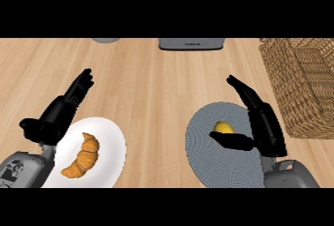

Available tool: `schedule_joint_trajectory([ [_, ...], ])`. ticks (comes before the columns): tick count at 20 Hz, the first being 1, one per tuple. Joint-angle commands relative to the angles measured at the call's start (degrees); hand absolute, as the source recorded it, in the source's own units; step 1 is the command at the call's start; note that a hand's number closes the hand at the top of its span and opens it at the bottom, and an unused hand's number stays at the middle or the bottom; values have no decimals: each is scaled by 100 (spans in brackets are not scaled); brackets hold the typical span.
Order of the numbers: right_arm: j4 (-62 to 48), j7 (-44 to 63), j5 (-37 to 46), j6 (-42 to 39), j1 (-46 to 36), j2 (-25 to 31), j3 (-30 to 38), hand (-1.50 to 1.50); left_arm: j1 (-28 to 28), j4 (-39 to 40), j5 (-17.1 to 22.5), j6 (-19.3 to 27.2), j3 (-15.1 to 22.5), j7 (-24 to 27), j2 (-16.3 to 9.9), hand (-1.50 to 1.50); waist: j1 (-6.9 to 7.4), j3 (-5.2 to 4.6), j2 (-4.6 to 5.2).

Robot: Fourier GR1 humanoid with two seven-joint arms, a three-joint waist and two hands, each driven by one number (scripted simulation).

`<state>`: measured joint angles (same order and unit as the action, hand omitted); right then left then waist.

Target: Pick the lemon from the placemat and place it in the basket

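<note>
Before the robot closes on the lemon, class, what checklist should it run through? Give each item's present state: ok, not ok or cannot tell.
1. Lemon lies on the grey placemat: ok.
2. Right hand is beside the lemon, thumb in front of it: ok.
3. Right hand's fingers are curled round the lemon: not ok, they are straight.
4. Basket stands at the right of the placemat, top open: ok.
5. Left hand rests open by the white plate with the croissant, away from the lemon: ok.
6. Inside of the basket is free: cannot tell, it is cut off by the view's edge.
</note>
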<state>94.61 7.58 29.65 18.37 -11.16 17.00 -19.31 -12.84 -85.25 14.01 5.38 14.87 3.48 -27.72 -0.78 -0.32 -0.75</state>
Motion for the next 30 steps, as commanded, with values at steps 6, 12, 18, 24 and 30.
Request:
schedule_joint_trajectory([
  [6,1105,2912,467,-2862,-583,1306,-337,-150,-67,-6,24,-58,-146,2,-48,0,-77,-16,10],
  [12,2403,4374,-1231,-4642,-674,1573,216,-150,319,-380,10,-128,-161,-139,-149,0,14,20,19],
  [18,3154,5596,-2367,-5286,-927,1640,978,-150,252,-455,-253,-136,-120,-162,201,0,56,27,54],
  [24,3190,4509,-1841,-5082,-16,1700,1310,-150,31,100,-350,-559,-519,-12,305,0,49,32,73],
  [30,2976,3633,-673,-4448,628,944,1016,-150,238,-553,-589,-529,-591,-282,499,0,73,35,71],
])
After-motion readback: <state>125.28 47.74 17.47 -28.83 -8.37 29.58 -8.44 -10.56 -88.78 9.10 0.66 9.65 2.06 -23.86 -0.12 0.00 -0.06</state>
